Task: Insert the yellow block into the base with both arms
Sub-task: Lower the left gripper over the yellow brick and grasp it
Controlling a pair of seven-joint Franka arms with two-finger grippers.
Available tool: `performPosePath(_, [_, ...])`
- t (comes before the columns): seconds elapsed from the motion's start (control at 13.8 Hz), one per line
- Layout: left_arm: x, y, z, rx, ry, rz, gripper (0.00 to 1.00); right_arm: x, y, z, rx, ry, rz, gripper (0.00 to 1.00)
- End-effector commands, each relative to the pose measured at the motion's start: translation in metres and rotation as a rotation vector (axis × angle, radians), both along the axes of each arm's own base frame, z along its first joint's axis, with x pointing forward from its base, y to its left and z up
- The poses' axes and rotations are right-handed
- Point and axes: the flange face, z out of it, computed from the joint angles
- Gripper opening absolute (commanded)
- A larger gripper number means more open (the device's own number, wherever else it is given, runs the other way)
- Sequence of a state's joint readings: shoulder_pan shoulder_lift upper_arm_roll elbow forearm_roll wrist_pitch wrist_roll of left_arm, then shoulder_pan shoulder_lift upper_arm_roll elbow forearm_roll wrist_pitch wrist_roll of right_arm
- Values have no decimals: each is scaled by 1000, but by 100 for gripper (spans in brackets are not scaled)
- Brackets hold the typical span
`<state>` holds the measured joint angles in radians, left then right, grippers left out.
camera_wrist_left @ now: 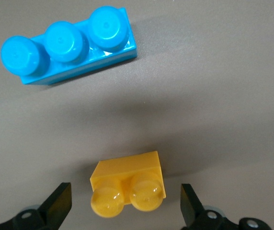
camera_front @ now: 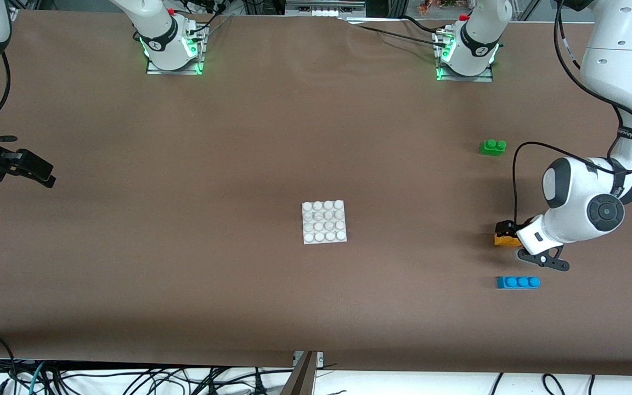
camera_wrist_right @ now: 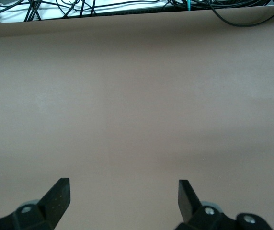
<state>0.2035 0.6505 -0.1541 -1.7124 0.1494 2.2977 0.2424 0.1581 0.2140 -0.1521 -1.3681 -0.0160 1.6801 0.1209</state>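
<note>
Two black fingers [camera_wrist_left: 55, 203] of the left gripper [camera_wrist_left: 125, 206] stand wide apart with the yellow block [camera_wrist_left: 127, 184] between them; neither finger touches it, so nothing is held. In the left wrist view the block lies flat on the brown table [camera_wrist_left: 223, 96], its two studs showing, a clear gap on each side of it. In the front view the gripper [camera_front: 508, 233] is low over the block [camera_front: 504, 240] at the left arm's end of the table, and the wrist covers part of the block, so how close the fingertips are to the table is hard to judge from there.

Near the yellow block, closer to the front camera, lies a blue brick [camera_front: 518, 282] with three studs; it is apart from the block and the gripper. The same brick [camera_wrist_left: 67, 45] shows in the left wrist view. A green brick [camera_front: 493, 146] sits farther from the camera, well apart from both.

The base [camera_front: 324, 221], a white studded plate, lies flat near the middle of the table, well apart from the block, with nothing on it.

The right gripper [camera_front: 28, 167] waits over the right arm's end of the table. Its fingers [camera_wrist_right: 55, 199] are spread wide too, with only bare tabletop between them.
</note>
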Motion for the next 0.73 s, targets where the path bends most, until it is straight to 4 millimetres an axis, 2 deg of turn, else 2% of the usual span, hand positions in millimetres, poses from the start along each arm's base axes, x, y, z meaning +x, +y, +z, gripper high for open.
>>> performPosePath(0.0, [-7, -2, 0, 16, -22, -34, 100, -7, -2, 0, 0, 15, 20, 100])
performPosePath(0.15, [-6, -1, -1, 19, -31, -38, 100, -7, 0, 1, -3, 16, 39, 100])
performPosePath(0.65, [-10, -1, -27, 9, -18, -45, 100, -7, -1, 2, -3, 16, 70, 100])
